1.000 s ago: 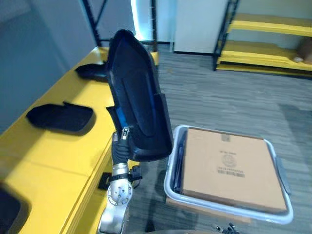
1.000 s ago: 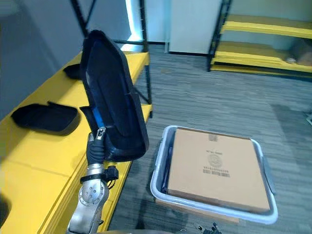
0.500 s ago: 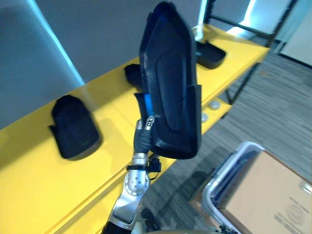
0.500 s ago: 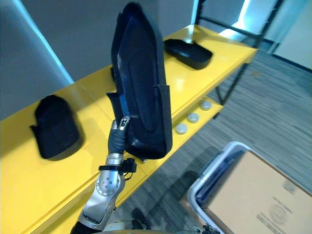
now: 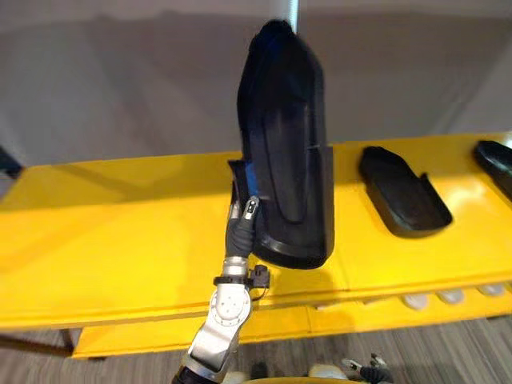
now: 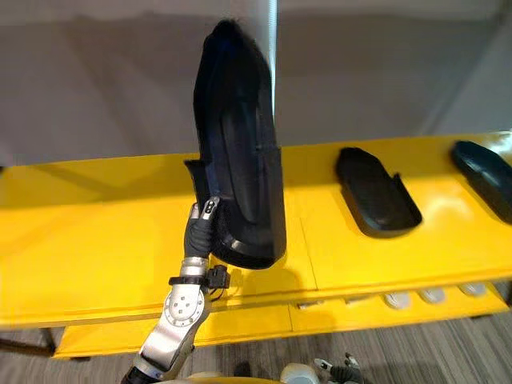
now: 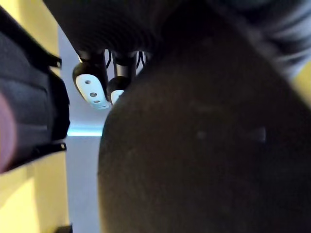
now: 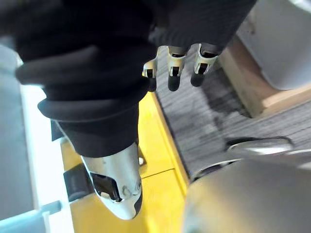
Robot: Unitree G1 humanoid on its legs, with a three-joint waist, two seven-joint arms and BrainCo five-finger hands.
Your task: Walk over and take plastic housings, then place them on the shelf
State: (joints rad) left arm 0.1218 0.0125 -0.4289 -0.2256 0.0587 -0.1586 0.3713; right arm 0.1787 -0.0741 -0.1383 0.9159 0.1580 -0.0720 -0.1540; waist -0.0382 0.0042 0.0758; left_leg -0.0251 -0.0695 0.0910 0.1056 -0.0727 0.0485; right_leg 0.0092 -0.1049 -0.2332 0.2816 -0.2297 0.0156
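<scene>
Left eye view: left hand (image 5: 246, 212) clasps the lower end of the upright plastic housing (image 5: 288, 160), above the yellow shelf (image 5: 120, 240).

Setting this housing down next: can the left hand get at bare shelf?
Probably yes: the left hand holds the housing upright over the shelf, whose top beneath is bare; another housing lies further right.

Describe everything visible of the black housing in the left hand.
The housing is a long black shell, plastic-looking with a slight sheen, tapering to a rounded top, with a raised rim and a stepped side notch. It stands nearly upright in the air before the yellow shelf, its lower end gripped by the left hand.
</scene>
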